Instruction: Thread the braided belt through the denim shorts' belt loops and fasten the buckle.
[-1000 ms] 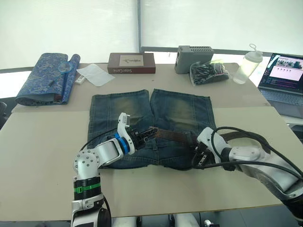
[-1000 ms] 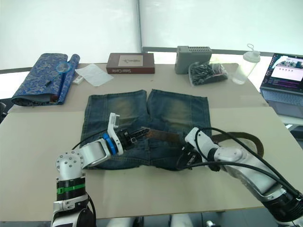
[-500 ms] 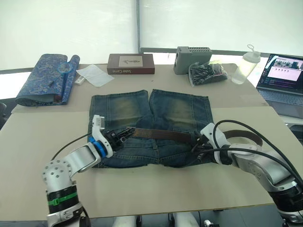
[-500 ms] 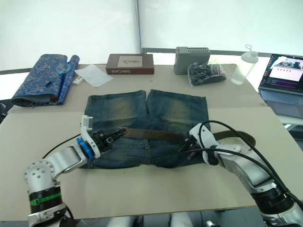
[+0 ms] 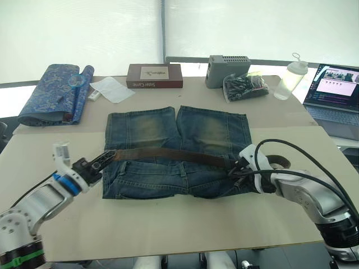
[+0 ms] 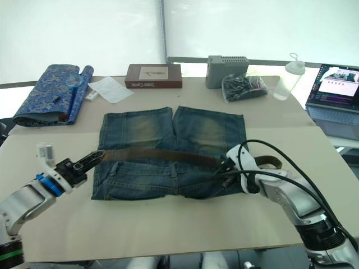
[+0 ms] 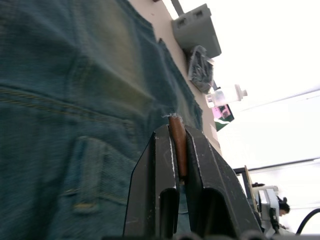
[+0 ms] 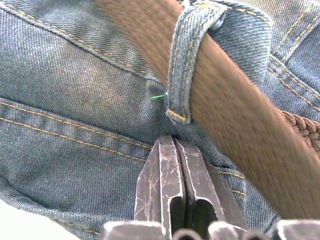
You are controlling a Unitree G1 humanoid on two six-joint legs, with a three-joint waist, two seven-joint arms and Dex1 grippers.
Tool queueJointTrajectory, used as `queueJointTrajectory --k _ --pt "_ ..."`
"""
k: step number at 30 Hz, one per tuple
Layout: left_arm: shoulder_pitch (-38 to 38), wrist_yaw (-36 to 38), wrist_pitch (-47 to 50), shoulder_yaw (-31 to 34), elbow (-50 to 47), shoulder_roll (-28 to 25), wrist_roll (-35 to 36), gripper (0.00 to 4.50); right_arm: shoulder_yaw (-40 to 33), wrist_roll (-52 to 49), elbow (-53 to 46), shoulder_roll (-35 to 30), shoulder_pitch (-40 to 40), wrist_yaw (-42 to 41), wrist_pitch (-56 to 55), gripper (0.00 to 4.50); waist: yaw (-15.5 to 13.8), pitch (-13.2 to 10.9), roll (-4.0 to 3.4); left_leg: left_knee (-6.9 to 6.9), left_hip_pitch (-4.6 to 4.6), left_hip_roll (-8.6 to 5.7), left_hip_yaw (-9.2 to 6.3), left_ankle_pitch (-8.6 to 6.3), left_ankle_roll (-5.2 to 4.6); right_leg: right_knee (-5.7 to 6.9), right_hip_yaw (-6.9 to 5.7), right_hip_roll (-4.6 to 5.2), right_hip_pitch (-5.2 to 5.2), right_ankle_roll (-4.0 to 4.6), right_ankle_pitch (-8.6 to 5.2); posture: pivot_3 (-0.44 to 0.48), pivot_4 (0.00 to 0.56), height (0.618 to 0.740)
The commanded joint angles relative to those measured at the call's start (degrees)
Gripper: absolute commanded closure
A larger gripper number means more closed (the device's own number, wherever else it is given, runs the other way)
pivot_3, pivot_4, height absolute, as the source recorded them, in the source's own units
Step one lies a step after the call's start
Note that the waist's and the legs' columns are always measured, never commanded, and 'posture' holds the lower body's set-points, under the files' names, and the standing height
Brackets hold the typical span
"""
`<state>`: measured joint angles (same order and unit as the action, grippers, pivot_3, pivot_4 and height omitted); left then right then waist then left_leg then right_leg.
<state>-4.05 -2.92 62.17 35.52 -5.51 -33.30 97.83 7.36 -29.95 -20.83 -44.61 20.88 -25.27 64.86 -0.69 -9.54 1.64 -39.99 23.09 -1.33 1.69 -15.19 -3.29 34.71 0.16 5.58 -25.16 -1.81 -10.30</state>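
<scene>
A: From the head views, where do things sit relative to the denim shorts (image 5: 176, 151)?

B: The braided belt (image 5: 168, 154) lies across their waistband, from past the left edge to past the right edge, where its far end curls on the table (image 5: 185, 224). The left gripper (image 5: 95, 163) is just off the shorts' left edge, fingers clamped on the belt's tip. The right gripper (image 5: 236, 170) rests at the shorts' right end, beside the belt.

A: And beyond the shorts?

B: A blue patterned fabric roll (image 5: 53, 92), a brown box (image 5: 155, 75), a grey box (image 5: 228, 68), a bottle (image 5: 286, 81) and a laptop (image 5: 334, 89).

A: The left wrist view?

B: The two black fingers (image 7: 165, 185) pinch the brown strap end edgewise between them, over the denim.

A: The right wrist view?

B: The belt runs under one of the belt loops (image 8: 187, 65). The fingers (image 8: 160, 185) are pressed together, tips on the denim just below that loop, with no belt between them.
</scene>
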Motion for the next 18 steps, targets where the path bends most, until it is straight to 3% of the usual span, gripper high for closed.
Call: queueJointTrajectory --k 1,5,9,14,18 --pt "3.35 4.42 -0.29 2.95 0.43 -3.35 0.94 4.5 -1.02 1.98 1.07 -0.23 0.65 0.0 0.56 4.46 0.02 0.0 0.01 0.01 0.0 0.01 0.0 0.0 0.0 0.0 0.0 0.0 -0.01 0.01 0.0 0.0 0.15 0.74" --pt "6.61 8.3 -0.27 4.79 2.9 -6.74 0.07 4.5 -1.41 2.32 2.36 -0.3 1.41 -0.65 -0.16 4.46 -0.02 0.0 0.02 0.04 0.0 0.07 0.0 0.03 0.07 -0.01 -0.04 0.19 -0.04 0.03 -0.01 0.0 0.15 0.74" --pt "6.6 10.14 0.41 3.91 2.47 -7.84 4.42 4.5 -3.22 0.95 2.66 1.02 1.97 -1.53 -0.43 4.46 -0.07 -0.01 0.03 0.1 0.01 0.08 -0.01 -0.06 0.26 -0.02 -0.17 0.31 -0.05 0.05 -0.02 0.0 0.15 0.74" --pt "4.33 9.6 1.03 -3.94 -3.7 -6.52 14.69 4.5 -6.66 -3.76 -0.93 1.49 1.76 -6.72 -0.98 4.46 -0.1 -0.02 0.05 0.13 0.11 0.05 -0.01 -0.01 0.18 -0.03 -0.22 0.46 -0.11 0.04 -0.02 0.0 0.15 0.74" --pt "-2.37 9.93 -0.64 -9.22 -7.04 -1.15 15.17 4.5 -15.08 -14.12 -5.49 3.72 0.5 -9.7 3.63 3.26 -0.19 -0.02 0.05 0.18 0.13 0.04 -0.05 0.03 0.1 -0.07 -0.24 0.47 -0.1 0.0 0.01 0.0 0.15 0.74"
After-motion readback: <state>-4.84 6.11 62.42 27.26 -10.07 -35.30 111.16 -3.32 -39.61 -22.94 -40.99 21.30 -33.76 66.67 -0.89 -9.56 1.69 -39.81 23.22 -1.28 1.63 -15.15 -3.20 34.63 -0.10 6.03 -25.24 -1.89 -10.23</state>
